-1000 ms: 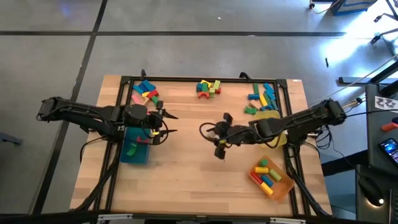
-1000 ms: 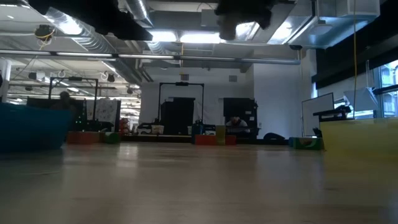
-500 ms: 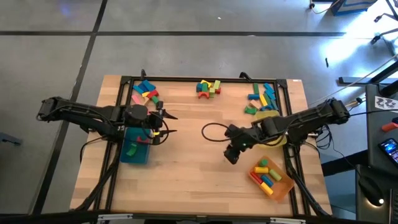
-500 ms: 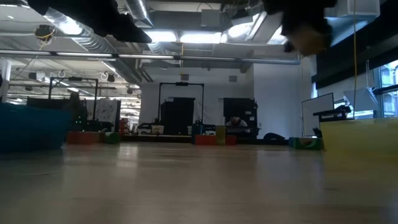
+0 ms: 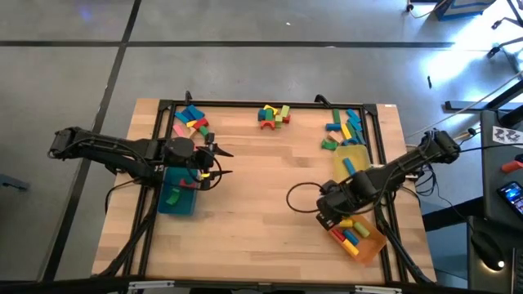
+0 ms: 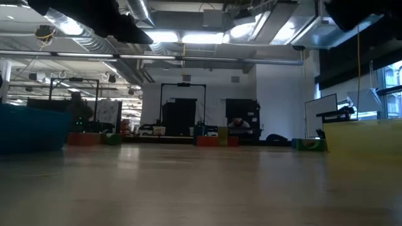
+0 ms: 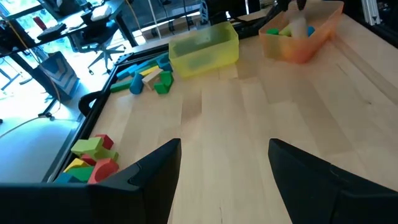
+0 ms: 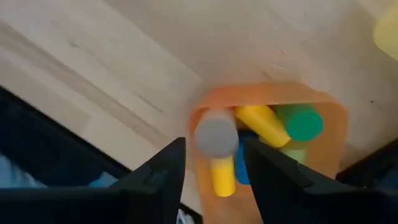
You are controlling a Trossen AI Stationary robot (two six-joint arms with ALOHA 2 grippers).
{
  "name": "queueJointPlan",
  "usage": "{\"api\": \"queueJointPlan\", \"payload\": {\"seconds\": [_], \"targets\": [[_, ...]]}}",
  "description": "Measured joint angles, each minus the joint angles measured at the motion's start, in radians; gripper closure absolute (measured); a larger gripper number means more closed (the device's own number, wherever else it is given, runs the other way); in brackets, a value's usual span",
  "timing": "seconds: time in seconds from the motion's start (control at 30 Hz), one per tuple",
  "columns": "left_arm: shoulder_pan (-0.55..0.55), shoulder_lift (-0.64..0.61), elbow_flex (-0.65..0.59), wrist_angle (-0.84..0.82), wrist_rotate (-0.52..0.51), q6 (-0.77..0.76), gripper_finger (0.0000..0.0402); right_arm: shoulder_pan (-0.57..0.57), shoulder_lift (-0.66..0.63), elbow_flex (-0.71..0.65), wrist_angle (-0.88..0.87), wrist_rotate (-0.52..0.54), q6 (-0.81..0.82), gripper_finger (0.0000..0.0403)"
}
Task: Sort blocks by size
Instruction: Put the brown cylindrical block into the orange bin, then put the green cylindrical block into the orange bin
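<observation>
Right gripper [image 8: 210, 163] fingers apart, a grey cylinder [image 8: 216, 133] between them above the orange tray [image 8: 333, 146]; left fingers [image 7: 149, 171] apart.

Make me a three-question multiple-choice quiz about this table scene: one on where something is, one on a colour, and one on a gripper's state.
1. Where is the right gripper?
A. over the teal tray
B. at the orange tray's edge
C. over the far middle blocks

2. What colour is the tray beside the left gripper?
A. teal
B. orange
C. pink

3. How do the left gripper's fingers stand?
A. clamped on a block
B. apart, with nothing between
C. hidden

Answers: 1 B, the high view shows it by the orange tray. 2 A, the tray is teal. 3 B, the left wrist view shows bare table between them.
</observation>
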Motion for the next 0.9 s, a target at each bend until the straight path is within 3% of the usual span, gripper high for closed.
{"api": "queueJointPlan", "payload": {"seconds": [0.33, 0.63, 0.77, 0.9], "targets": [[0.001, 0.000, 0.000, -0.012, 0.000, 0.004, 0.0169, 0.058, 0.010, -0.110, 0.042, -0.035, 0.009, 0.0294], [0.001, 0.000, 0.000, -0.012, 0.000, 0.005, 0.0169, 0.005, 0.009, -0.097, 0.100, -0.059, -0.010, 0.0299], [0.000, 0.000, 0.000, -0.017, 0.000, 0.004, 0.0169, -0.049, 0.008, -0.049, 0.182, 0.047, -0.129, 0.0299], [0.000, 0.000, 0.000, -0.017, 0.000, 0.003, 0.0169, -0.094, 0.007, -0.030, 0.316, 0.282, -0.345, 0.0299]]}}
